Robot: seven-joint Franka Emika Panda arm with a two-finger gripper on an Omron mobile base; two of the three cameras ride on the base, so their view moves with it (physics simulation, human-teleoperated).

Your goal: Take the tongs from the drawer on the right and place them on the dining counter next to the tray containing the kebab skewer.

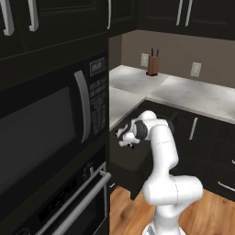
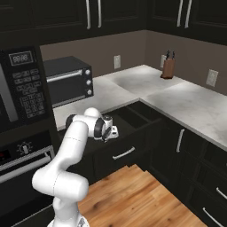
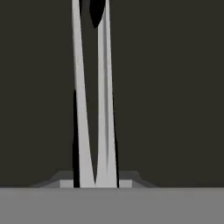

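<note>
Tongs (image 3: 94, 109) are seen running bottom to top through mid-frame, lengthwise away from the gripper (image 1: 123, 137); the jaws' spread and hold cannot be told.

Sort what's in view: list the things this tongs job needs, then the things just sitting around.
Job:
- tongs, lying on the drawer's dark floor
- drawer, pulled open
- gripper, reaching into the drawer

Just about:
- knife block on the corner counter
- toaster oven on the counter
- microwave
- oven below it
</note>
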